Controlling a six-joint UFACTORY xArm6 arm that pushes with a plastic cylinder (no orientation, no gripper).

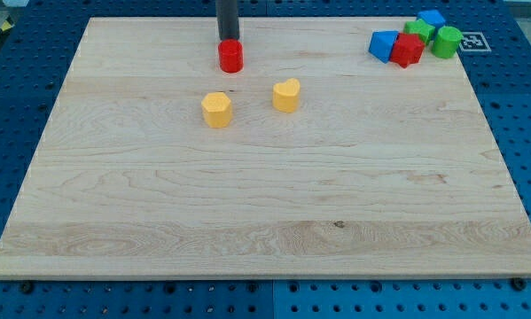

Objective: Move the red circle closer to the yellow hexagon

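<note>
The red circle (231, 56) sits near the board's top edge, left of centre. My tip (228, 38) is just above it in the view, touching or almost touching its far side. The yellow hexagon (217, 110) lies below the red circle, a short way toward the view's bottom and slightly left. A yellow heart-shaped block (286, 95) lies to the right of the hexagon.
A cluster of blocks sits at the top right corner of the wooden board (265, 213): a blue block (383, 44), a red block (408, 50), a green block (419, 31), another blue block (432, 18) and a green round block (447, 42).
</note>
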